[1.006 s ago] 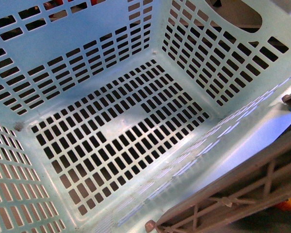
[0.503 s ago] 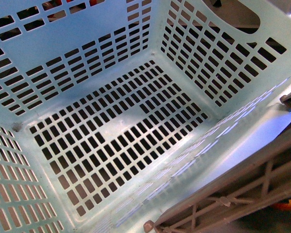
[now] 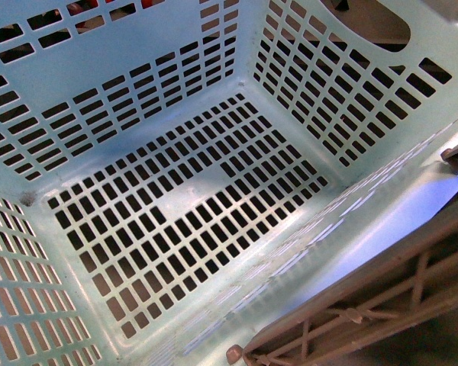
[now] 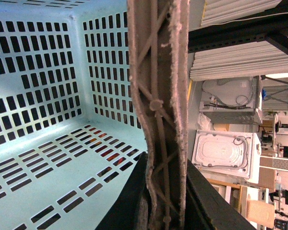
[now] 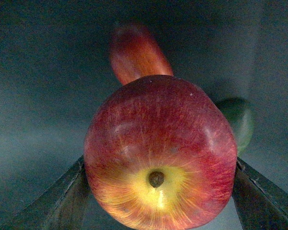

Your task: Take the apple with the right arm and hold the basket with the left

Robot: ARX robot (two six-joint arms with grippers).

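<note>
In the right gripper [image 5: 161, 203], closed on the apple [image 5: 161, 148], round skin could slip; left gripper [image 4: 165, 206] clamps the basket [image 3: 99, 65] handle [image 4: 158, 72], so basket may swing.

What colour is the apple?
The apple is deep red with fine streaks, turning yellow around its stem pit. The right wrist view shows it best.

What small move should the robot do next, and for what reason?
Probably tighten the right gripper on the apple: it sits between both fingers, yet a firm grip cannot be confirmed. The left gripper holds the basket by its handle, and the basket is empty.
</note>
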